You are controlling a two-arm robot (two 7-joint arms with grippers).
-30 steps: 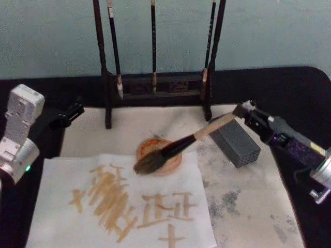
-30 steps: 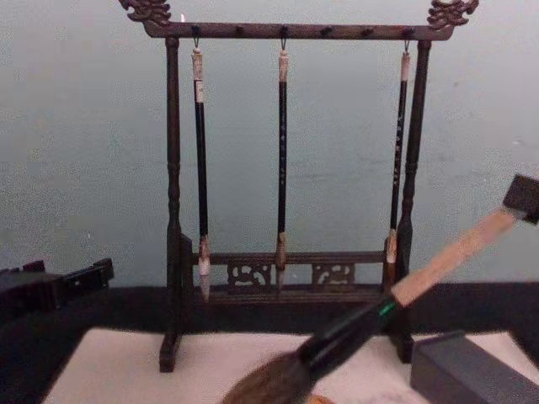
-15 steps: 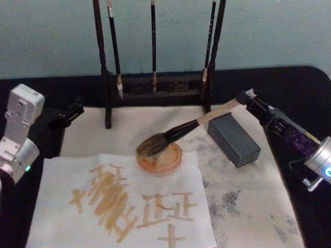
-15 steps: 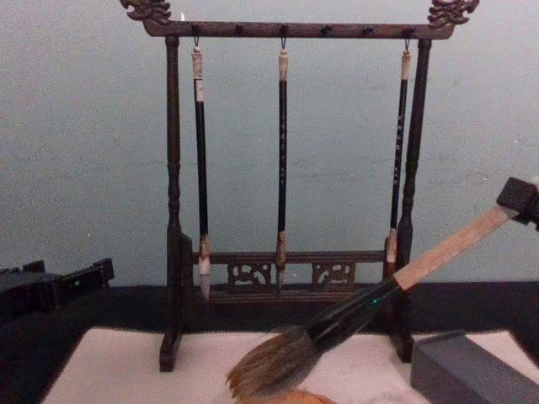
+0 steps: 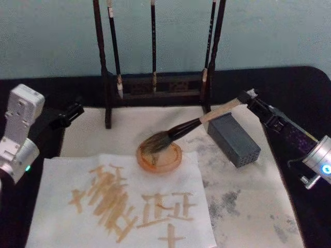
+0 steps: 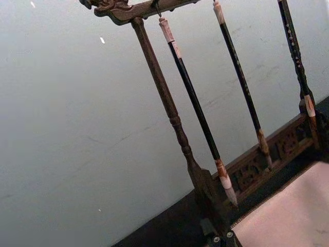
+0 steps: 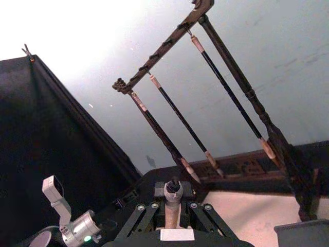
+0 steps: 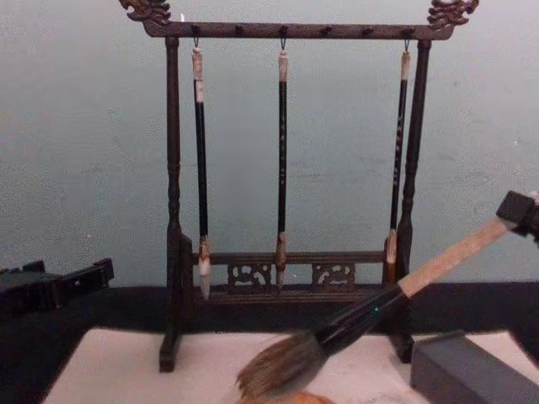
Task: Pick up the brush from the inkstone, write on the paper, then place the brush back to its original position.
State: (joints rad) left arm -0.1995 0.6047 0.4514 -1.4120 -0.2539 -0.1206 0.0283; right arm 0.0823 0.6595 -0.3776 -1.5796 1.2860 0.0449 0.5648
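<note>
Pale blue-green wall (image 5: 269,31) behind; black table (image 5: 289,82) with a cream mat (image 5: 248,206) spread over it, grey smudges on the mat's right half.

Taking the round orange dish (image 5: 173,161) at mat centre as the dial:
- 12 o'clock: dark wooden brush rack (image 5: 155,85) at the mat's far edge. Three thin black-handled brushes (image 8: 282,160) hang from its top bar, tips down.
- 3 o'clock: grey rectangular block (image 5: 234,139), lying flat, close to the dish but apart from it.
- 6 to 8 o'clock: the paper (image 5: 57,175), white, covered in tan strokes. Its far right corner reaches under or against the dish; cannot tell which.
- 10 o'clock, off the mat's left edge: left gripper (image 5: 72,111), hovering over the black table, nothing in it. It is released, not clenched.

The brush (image 5: 191,125) slants over the dish. Bushy grey-brown head sits over the dish's far rim; contact with it not clear. Black ferrule and tan handle rise toward 2 o'clock, passing above the block's far end.

Right gripper (image 5: 247,97) at 2 o'clock, jaws clenched on the very end of the handle. Chest view has the handle climbing steeply to it at the right edge.
</note>
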